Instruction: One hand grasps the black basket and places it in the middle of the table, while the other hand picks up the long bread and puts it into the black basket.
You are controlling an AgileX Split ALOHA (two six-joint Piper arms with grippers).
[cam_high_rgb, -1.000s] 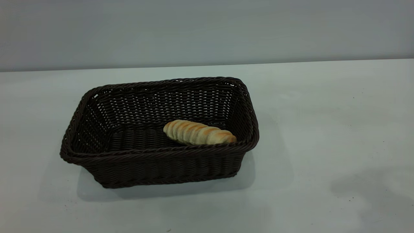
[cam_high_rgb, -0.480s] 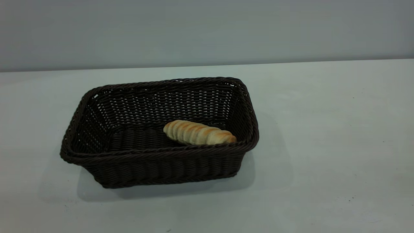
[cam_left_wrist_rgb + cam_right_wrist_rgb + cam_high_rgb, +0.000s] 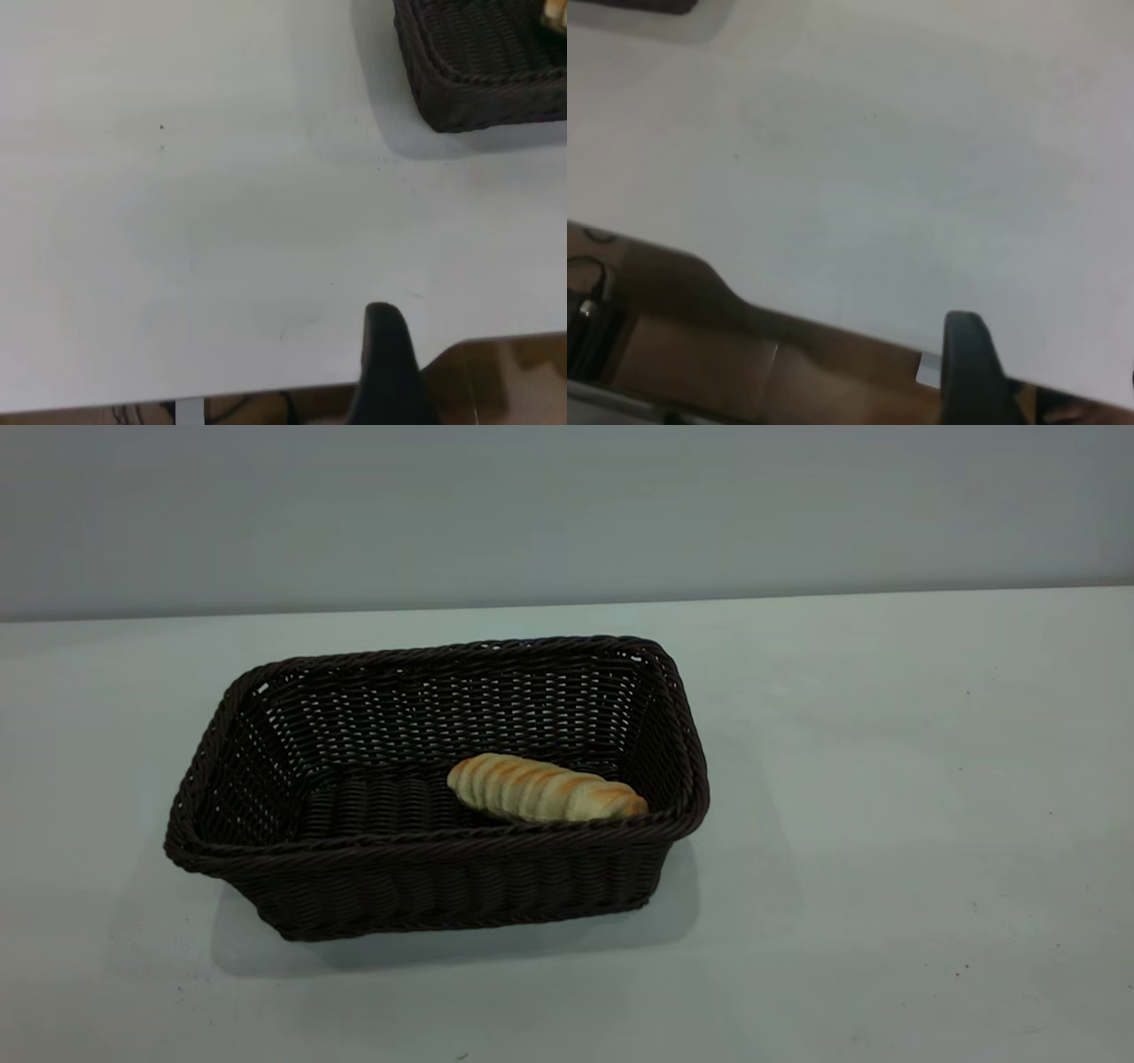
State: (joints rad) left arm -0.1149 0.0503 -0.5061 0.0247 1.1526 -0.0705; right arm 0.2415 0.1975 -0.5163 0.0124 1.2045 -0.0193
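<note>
The black basket [image 3: 425, 886] stands on the table [image 3: 886, 779], left of centre in the exterior view. The long bread [image 3: 545, 788] lies inside it, at its front right part. Neither arm shows in the exterior view. A corner of the basket shows far off in the left wrist view [image 3: 478, 80]. My left gripper [image 3: 474, 354] is open and empty over the table's edge, with one finger [image 3: 383, 354] in sight. My right gripper [image 3: 1050, 363] is open and empty over the same table edge, far from the basket.
The table edge and brown floor show below both grippers. A black cable [image 3: 589, 301] lies beyond the edge in the right wrist view. Tiny dark specks dot the tabletop.
A faint shadow on the table's front right has faded away. The basket and the bread have not moved.
</note>
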